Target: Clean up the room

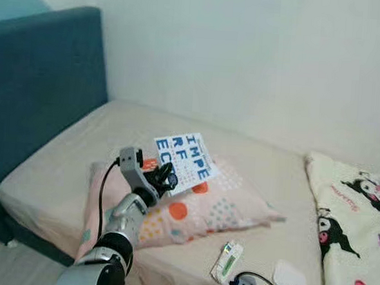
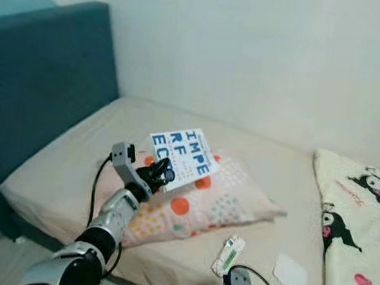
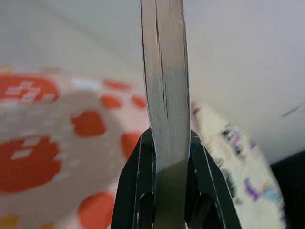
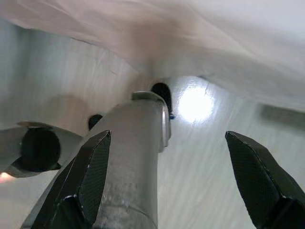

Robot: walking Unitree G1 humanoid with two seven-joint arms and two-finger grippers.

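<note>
My left gripper [image 1: 165, 178] clamps its jaws on the lower corner of a white book [image 1: 185, 160] with blue lettering, held above the dotted pillow [image 1: 198, 214] on the bed [image 1: 59, 167]. The book tilts, long axis running up and away toward the wall, cover facing upward. In the left wrist view its page edge [image 3: 164, 95] stands between my fingers [image 3: 131, 191]. My right gripper [image 4: 171, 176] hangs low, jaws spread wide and holding nothing.
</note>
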